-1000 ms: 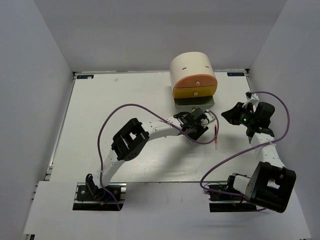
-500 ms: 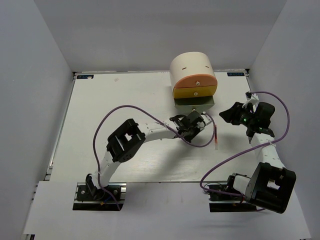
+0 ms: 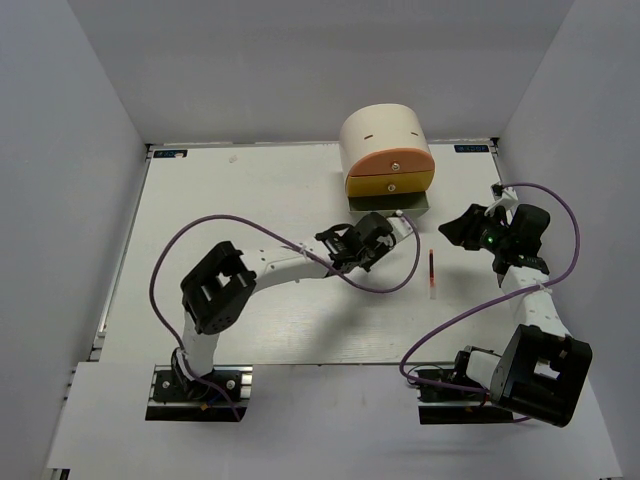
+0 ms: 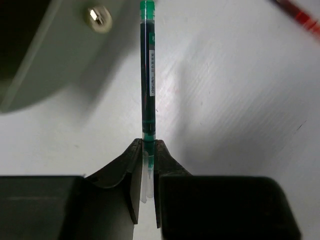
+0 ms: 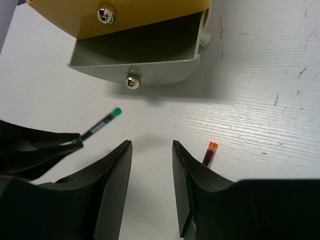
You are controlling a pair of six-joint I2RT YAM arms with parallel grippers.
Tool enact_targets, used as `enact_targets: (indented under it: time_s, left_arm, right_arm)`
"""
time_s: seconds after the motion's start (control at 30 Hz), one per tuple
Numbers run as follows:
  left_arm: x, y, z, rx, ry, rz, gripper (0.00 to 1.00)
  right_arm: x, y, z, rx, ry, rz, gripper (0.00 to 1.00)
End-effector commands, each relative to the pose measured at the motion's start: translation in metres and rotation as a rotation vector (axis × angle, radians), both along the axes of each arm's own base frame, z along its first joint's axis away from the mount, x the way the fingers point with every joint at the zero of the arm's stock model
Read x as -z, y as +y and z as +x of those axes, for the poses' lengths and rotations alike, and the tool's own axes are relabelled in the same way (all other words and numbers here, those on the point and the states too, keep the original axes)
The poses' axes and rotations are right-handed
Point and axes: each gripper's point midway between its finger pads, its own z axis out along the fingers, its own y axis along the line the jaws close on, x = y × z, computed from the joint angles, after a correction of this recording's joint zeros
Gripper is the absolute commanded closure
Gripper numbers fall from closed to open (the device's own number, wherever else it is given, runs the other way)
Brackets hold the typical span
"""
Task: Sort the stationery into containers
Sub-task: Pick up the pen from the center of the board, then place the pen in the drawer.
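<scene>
Reference landmark: the pale green drawer, lowest of the cream desk unit, standing pulled out below the yellow drawer, which is closed. No item shows in the part of its inside that I can see.

Left gripper: clamped on the clear end of a green-capped pen, one finger on each side of the barrel. The pen points away from my fingers toward the drawer's front wall. In the left wrist view its green cap lies just beside the drawer's knob. In the right wrist view the cap sits short of the front wall and outside the drawer. I cannot tell whether the pen touches the table.

Right gripper: fingers spread apart, nothing between them, held above the table in front of the drawer, on its right-hand side.

Red pen: lying flat on the table, in front of the drawer and off its right corner, apart from both grippers. In the right wrist view, its orange-red tip points toward the drawer.
</scene>
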Motion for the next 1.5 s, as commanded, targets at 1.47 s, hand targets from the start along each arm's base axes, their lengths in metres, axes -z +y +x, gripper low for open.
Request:
enact_targets:
  time_s: [1.47]
  left_arm:
    - [-0.089, -0.019, 0.110, 0.257, -0.489, -0.091, 0.83]
  right_arm:
    - [0.000, 0.002, -0.004, -0.035, -0.035, -0.007, 0.56]
